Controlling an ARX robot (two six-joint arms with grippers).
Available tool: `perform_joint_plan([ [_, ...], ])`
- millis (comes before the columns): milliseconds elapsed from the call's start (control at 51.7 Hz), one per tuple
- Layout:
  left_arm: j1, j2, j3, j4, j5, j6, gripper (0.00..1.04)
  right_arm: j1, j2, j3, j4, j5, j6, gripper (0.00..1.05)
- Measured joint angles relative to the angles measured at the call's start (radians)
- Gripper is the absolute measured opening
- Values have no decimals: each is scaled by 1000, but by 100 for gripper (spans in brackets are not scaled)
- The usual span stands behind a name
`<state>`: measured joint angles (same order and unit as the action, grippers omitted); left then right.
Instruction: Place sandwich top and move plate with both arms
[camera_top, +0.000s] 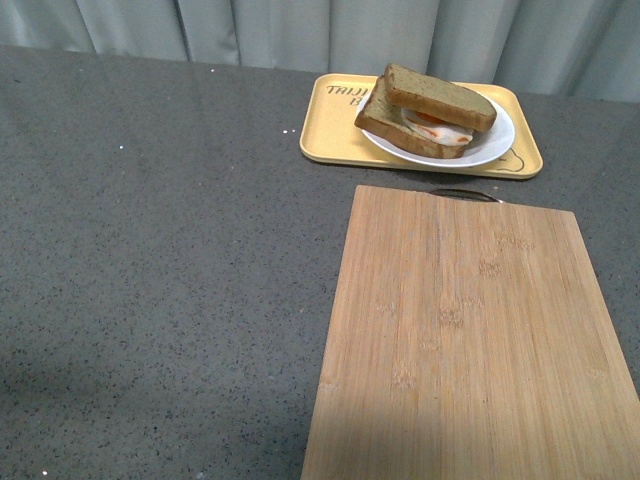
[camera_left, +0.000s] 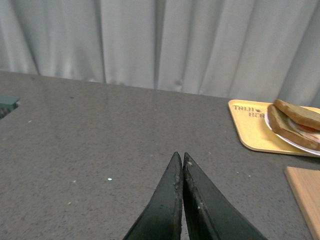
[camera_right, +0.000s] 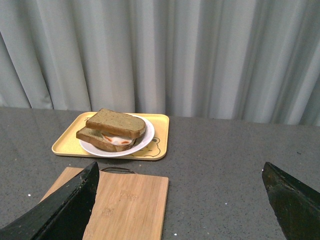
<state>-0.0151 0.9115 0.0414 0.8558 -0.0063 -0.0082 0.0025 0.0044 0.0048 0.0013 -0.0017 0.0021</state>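
Tan bread sandwich top (camera_top: 440, 97) already sat on egg; round white plate (camera_top: 497, 150) sat on yellow tray. Left gripper (camera_left: 182, 162) pinched closed, empty; right gripper (camera_right: 180, 200) gaped wide, empty. Next, probably: both grab plate rim.

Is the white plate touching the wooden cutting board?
Apart. The front view shows the plate resting on the yellow tray, with grey table between tray and cutting board.

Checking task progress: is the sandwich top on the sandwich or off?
On. The sandwich top lies over the egg-bearing slice on the plate.
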Motion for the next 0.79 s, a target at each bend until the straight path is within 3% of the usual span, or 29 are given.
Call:
perform_joint_plan([
  [484, 13, -427, -23, -374, 6, 0, 4, 0, 0, 0, 0, 0, 0, 95],
  [794, 13, -572, -23, -513, 6, 0, 4, 0, 0, 0, 0, 0, 0, 95],
])
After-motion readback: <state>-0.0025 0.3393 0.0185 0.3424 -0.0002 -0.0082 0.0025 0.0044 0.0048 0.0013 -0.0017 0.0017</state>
